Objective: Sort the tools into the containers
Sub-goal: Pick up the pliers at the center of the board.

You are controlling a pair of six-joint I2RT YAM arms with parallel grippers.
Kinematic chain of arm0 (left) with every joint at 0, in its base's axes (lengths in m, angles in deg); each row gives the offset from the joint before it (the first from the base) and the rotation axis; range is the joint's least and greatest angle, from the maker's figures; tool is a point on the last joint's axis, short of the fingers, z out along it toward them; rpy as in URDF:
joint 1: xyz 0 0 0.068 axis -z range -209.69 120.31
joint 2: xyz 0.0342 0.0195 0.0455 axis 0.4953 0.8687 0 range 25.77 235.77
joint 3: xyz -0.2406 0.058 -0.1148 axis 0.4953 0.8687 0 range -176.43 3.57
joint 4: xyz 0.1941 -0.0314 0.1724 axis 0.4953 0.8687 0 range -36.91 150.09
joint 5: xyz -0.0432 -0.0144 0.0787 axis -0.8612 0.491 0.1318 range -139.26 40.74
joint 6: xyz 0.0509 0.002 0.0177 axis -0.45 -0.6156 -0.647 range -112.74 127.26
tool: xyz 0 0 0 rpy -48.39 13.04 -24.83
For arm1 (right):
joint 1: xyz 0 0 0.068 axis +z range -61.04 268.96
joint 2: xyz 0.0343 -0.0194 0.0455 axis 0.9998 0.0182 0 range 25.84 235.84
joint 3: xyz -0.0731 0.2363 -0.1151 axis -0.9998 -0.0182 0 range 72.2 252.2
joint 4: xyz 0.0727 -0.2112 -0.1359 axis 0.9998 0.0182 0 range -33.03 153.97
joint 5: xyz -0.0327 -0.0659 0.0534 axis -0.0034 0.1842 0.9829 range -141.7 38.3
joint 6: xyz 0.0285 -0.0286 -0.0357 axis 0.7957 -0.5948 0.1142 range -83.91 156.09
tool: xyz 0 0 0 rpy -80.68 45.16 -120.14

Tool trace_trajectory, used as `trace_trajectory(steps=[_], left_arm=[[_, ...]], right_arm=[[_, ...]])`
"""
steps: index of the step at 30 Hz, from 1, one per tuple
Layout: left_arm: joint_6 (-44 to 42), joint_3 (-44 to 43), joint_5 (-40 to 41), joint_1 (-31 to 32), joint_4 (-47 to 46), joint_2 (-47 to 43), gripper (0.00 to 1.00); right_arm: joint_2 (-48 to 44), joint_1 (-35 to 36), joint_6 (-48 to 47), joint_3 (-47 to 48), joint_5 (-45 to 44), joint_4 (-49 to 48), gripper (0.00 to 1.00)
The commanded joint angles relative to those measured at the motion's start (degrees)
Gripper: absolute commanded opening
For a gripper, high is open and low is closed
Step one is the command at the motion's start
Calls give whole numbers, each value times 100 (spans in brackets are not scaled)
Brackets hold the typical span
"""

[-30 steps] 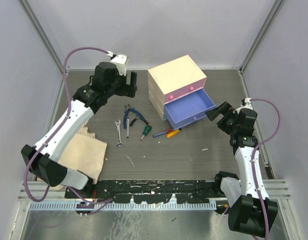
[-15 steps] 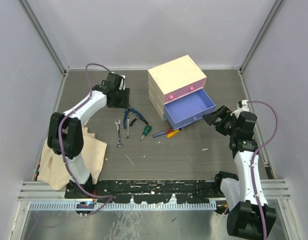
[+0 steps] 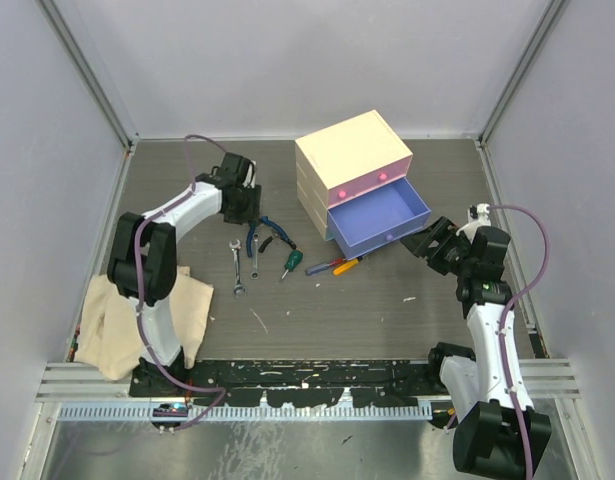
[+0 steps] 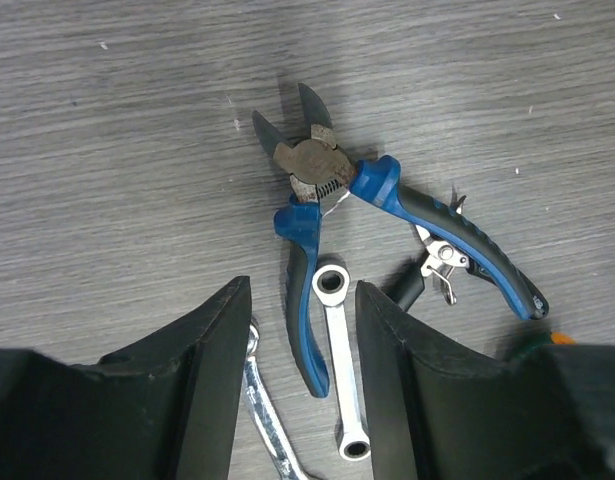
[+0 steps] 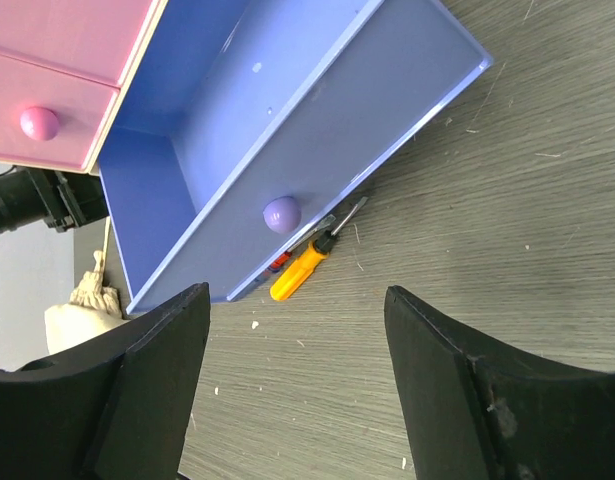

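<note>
Pliers [image 4: 317, 170] lay ungrasped beneath my spread left pincer [image 4: 302, 290], so picking them probably called for descending and closing on a handle.

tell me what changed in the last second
The left gripper moved from left of the cream chest of drawers down to hover open over the blue-handled pliers. The right gripper, also open, eased slightly toward the open blue drawer. Nothing was grasped; the other tools, drawer and beige cloth stayed put.
</note>
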Motion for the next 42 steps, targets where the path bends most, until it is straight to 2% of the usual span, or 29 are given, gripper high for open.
trace_trajectory(steps=[1,10,16,22,30,34,42], left_arm=[[73,5,-99,-2,-283,139,46],[112,29,-111,-1,-272,475,40],[130,68,-142,-1,-322,481,25],[112,187,-330,1,-473,347,16],[103,434,-477,3,-664,-403,1],[86,605,-512,1,-725,-856,0],[94,1082,-557,118,-768,-2093,0]], right_arm=[[-116,18,45,-36,139,-231,75],[-164,20,99,-120,160,-248,75],[-184,20,133,-109,152,-248,74],[-214,13,152,-103,128,-248,75],[-272,23,19,65,-160,-31,76],[-322,23,-316,313,-475,305,78],[-420,67,-483,702,-418,509,78]])
